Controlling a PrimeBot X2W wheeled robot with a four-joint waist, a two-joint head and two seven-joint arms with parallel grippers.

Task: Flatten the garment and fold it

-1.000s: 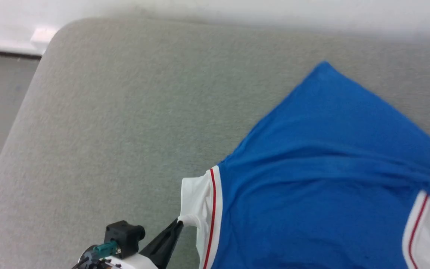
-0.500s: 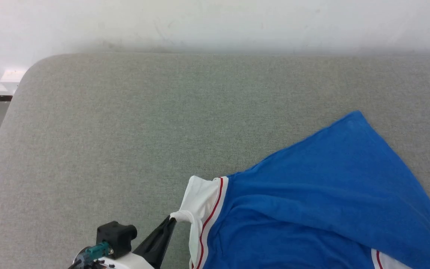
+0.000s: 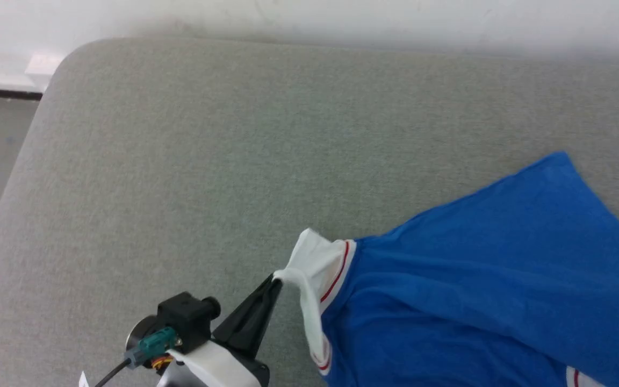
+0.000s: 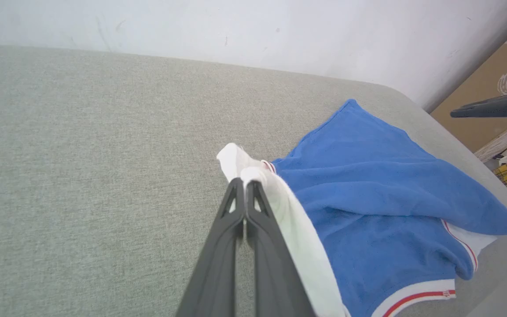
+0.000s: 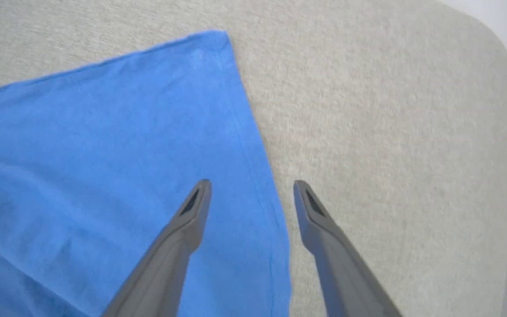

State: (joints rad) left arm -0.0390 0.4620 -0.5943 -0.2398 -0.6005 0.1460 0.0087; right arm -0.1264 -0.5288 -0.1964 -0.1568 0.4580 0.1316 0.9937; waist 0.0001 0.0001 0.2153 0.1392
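Head view: left jaws are clamping the garment by its white sleeve, the rest lying on the bench, so we're flattening, I'd say. Right wrist: right jaws are hanging apart with its blue edge running between them, and next they're needing to pinch it.

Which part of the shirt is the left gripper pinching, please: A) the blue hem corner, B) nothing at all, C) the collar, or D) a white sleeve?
D: the left gripper is shut on the white sleeve of the shirt, lifting it off the grey surface.
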